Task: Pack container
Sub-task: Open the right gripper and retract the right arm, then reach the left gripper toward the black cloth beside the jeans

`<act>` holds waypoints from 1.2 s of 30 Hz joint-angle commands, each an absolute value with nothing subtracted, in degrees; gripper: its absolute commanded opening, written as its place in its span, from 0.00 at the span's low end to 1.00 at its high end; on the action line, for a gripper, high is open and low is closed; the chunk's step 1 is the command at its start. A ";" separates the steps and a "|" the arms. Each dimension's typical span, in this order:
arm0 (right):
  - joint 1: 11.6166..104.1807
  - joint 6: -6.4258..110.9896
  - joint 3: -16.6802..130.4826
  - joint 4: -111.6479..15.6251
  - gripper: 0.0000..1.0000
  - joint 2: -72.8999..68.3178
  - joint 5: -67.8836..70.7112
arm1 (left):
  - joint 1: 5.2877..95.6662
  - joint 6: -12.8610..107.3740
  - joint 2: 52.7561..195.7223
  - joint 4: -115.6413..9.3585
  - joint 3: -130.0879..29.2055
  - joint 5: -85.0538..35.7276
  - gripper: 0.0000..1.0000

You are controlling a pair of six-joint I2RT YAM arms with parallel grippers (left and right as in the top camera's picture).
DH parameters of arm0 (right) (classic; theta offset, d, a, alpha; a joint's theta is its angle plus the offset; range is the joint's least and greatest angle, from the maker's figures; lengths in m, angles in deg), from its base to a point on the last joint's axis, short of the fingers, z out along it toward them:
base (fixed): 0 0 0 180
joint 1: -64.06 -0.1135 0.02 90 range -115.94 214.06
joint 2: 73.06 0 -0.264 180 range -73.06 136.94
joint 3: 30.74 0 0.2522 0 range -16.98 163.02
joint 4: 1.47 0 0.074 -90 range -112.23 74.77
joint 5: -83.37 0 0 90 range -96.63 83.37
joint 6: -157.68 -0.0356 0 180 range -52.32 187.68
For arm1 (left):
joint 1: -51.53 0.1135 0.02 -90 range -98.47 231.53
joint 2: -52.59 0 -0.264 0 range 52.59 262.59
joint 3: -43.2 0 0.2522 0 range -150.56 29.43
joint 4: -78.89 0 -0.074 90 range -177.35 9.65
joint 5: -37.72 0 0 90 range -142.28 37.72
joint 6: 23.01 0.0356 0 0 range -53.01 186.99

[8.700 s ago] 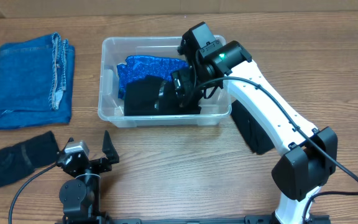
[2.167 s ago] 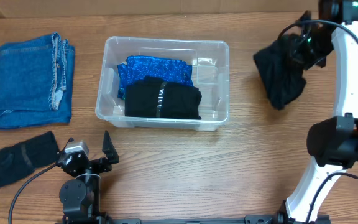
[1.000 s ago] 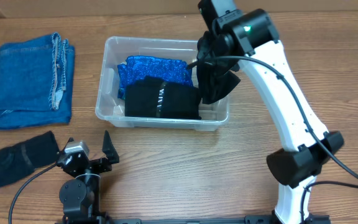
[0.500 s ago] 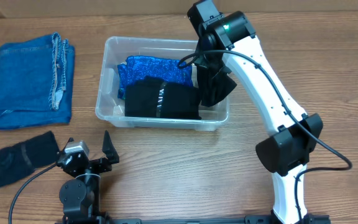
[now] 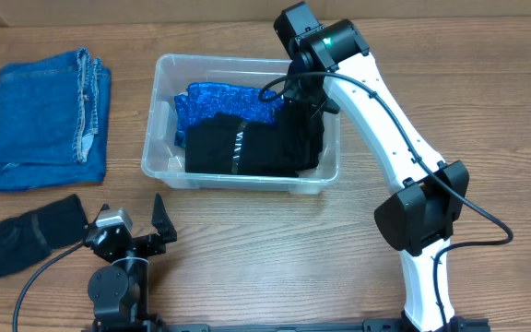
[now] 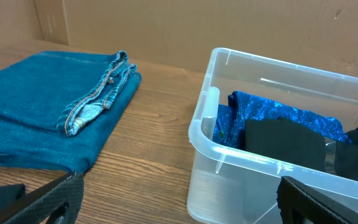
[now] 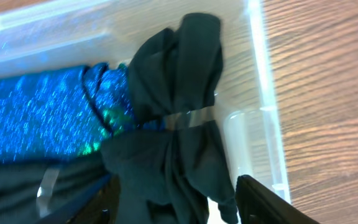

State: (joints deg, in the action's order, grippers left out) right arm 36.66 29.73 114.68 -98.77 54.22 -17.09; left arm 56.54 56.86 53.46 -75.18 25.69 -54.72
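Note:
The clear container sits mid-table and holds a blue sparkly cloth, a folded black garment and, at its right end, a bunched black garment. My right gripper is low over that right end. In the right wrist view its jaws stand wide apart around the bunched garment, which rests in the container; a gap shows beside the right finger. My left gripper is open and empty at the front, and in its own view it faces the container.
Folded blue jeans lie at the far left and also show in the left wrist view. Another black garment lies at the front left beside my left gripper. A cardboard wall stands behind the table.
My right arm swung the black garment in from the right, lowered it into the container's right end, and the jaws now stand open. The garment has settled. The left arm has not moved.

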 commanded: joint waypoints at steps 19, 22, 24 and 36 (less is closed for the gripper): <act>65.73 38.80 121.04 -106.23 1.00 37.96 -14.20 | 57.13 57.82 52.84 -75.25 25.80 -55.44 1.00; 74.02 38.80 121.04 -107.78 1.00 37.96 -12.96 | 57.13 57.80 52.84 -75.42 25.80 -55.44 1.00; 79.31 38.77 121.04 -109.27 1.00 37.96 -12.96 | 57.13 57.80 52.84 -75.38 25.80 -55.44 1.00; 92.68 38.80 121.04 -110.29 1.00 37.96 -12.96 | 57.13 57.69 54.50 -67.53 14.71 -49.01 1.00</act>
